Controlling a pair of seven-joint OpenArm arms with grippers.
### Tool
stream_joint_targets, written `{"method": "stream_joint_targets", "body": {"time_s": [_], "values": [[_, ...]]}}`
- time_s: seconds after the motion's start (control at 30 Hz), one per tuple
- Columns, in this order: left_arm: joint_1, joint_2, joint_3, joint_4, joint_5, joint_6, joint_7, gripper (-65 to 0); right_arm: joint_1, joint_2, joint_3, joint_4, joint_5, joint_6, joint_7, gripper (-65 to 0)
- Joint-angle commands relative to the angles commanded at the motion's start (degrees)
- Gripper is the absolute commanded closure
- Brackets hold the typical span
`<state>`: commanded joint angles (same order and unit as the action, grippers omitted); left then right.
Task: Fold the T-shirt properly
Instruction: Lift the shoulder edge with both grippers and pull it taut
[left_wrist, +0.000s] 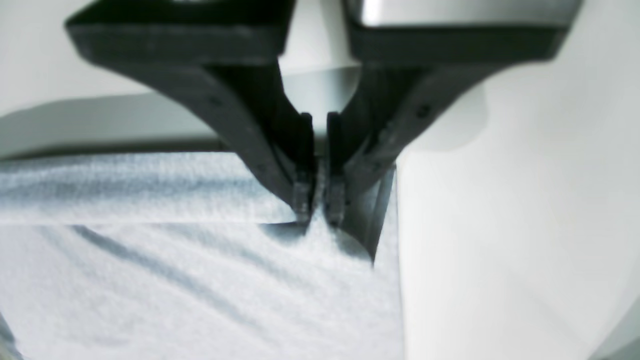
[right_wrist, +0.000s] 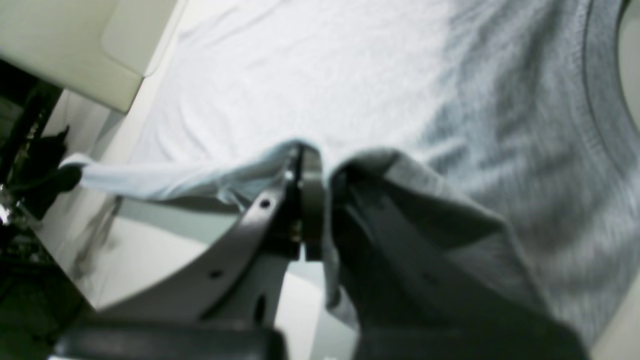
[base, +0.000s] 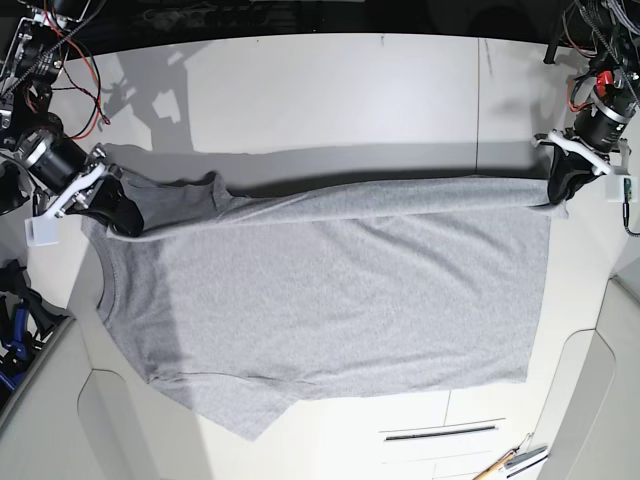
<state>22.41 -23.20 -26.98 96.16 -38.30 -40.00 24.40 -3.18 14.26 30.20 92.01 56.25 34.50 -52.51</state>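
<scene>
Left gripper (left_wrist: 319, 212) we found pinched onto the T-shirt (base: 340, 290), its dark fingertips (left_wrist: 301, 200) pressed together with a ridge of grey cloth caught between them at the corner of the garment. In the base view we saw this gripper (base: 562, 190) at the right end of the shirt, gripping the far corner near the hem.

Right gripper (right_wrist: 320, 165) we noted likewise clamped on the T-shirt (right_wrist: 350, 85); cloth draped over and around both fingers, one fold running off to the left, another covering the right finger. In the base view it (base: 118, 215) sat at the left end, by the shoulder, just above the ribbed collar (base: 103, 285).

Between the two grippers we saw the far edge of the shirt drawn into a taut, slightly raised line, casting a shadow on the white table (base: 330, 90). We recorded the rest of the shirt lying flat on the table, plain grey side up, collar to the left and hem to the right, one sleeve (base: 240, 410) pointing toward the near edge. We saw a few tools (base: 512, 462) at the near right corner, well apart from the shirt.
</scene>
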Motion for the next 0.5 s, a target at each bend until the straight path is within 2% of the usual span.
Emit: {"method": "stream_joint_targets", "body": {"time_s": [0.03,0.1,0.3,0.37,0.5], "values": [[-1.03,0.00,0.94,-0.94,1.62,0.52,-1.14,0.0,1.29,0.00,-0.83,-1.14,-1.03,0.00,0.22,0.0],[-3.23,-0.02,2.51,-2.84,4.00,3.79,-1.95,0.0,4.07,0.00,-2.71,-4.17,-3.50,0.00,1.36,0.0],[-10.27,0.00,5.09,-9.18,6.29,3.99,-2.01,0.0,12.02,0.02,-9.92,-15.19,-10.29,0.00,5.49,0.0],[-12.22,0.00,5.27,-11.72,8.09,4.01,-2.80,0.0,14.05,0.00,-11.89,-18.36,-13.05,0.00,7.78,0.0],[-15.32,-0.15,5.33,-17.51,8.09,3.99,-3.67,0.0,16.79,-0.02,-13.55,-22.91,-17.22,-0.04,13.35,0.0]]}}
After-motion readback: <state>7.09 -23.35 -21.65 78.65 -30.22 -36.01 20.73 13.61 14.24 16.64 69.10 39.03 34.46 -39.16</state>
